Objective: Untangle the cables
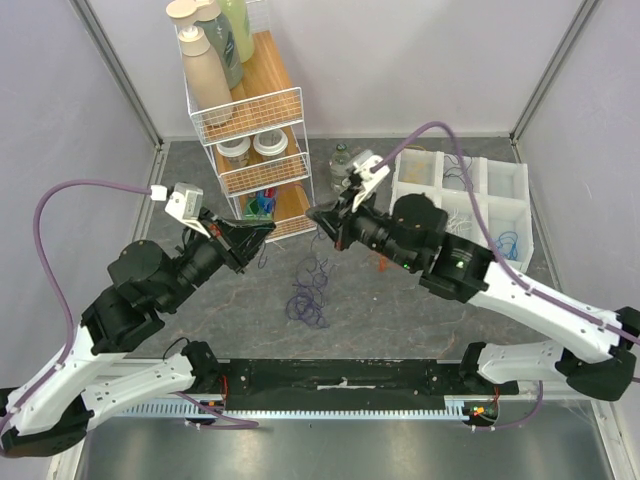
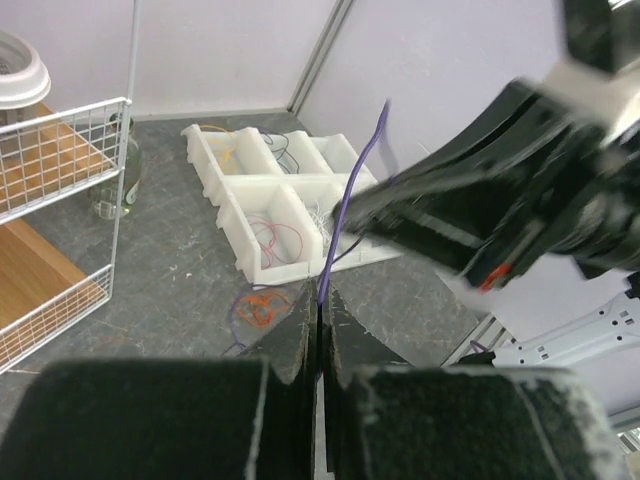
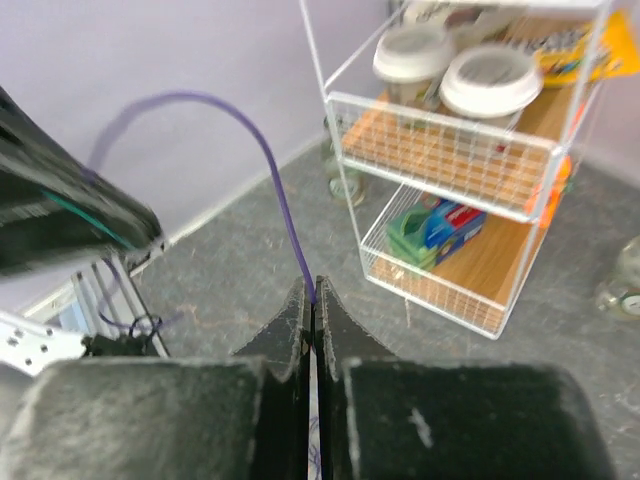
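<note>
A tangle of thin purple cables (image 1: pixel 308 297) lies on the grey table between the two arms. My left gripper (image 1: pixel 262 232) hangs above the table, left of the pile, and is shut (image 2: pixel 320 292) on a purple cable (image 2: pixel 352 185) that rises from its tips toward the right arm. Facing it from the right, my right gripper (image 1: pixel 318 218) is also shut (image 3: pixel 313 287) on a purple cable (image 3: pixel 272 165), which arcs up and away to the left. A small orange cable (image 2: pixel 262 308) lies on the table near the white tray.
A wire rack (image 1: pixel 255 150) with bottles, cups and packets stands at the back, close behind both grippers. A white divided tray (image 1: pixel 460 195) holding sorted cables sits at the back right. A small glass jar (image 1: pixel 342 160) stands between rack and tray.
</note>
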